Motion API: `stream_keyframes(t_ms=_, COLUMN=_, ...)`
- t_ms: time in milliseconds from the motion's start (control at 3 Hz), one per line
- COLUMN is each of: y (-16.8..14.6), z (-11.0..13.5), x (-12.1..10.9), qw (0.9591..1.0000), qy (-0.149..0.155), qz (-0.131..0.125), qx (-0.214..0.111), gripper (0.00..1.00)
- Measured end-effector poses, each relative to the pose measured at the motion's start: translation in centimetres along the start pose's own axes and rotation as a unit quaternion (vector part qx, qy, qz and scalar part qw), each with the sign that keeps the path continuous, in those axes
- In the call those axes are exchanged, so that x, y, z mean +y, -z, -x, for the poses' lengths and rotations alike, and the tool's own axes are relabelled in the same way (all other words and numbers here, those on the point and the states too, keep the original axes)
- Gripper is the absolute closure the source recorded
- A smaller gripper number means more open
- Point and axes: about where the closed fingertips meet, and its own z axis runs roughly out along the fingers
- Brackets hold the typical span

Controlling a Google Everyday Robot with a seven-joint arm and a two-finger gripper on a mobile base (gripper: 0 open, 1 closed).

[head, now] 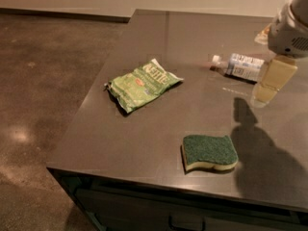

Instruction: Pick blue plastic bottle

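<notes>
The blue plastic bottle lies on its side on the table, just beside my gripper; that is fully open. It looks light, slick and prone to rolling, so I would clamp across its labelled middle.

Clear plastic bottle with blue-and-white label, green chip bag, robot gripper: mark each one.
clear plastic bottle [244, 65], camera view, on its blue-and-white label.
green chip bag [143, 83], camera view, middle of the bag.
gripper [266, 90], camera view, pale lower end, by the bottle's right end.
</notes>
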Motion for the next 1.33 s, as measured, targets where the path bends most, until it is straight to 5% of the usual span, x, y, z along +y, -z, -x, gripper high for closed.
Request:
stream_keyframes(t_ms=667, y=-4.7, z=-1.9, x=-7.9, qw=0.9997, qy=-0.019, qz=-0.005, qx=0.016, gripper=0.00)
stream_keyframes(t_ms=1333, y=-8.3, z=-4.0, x=-12.1, qw=0.9994, qy=-0.024, qz=0.004, qx=0.026, gripper=0.00)
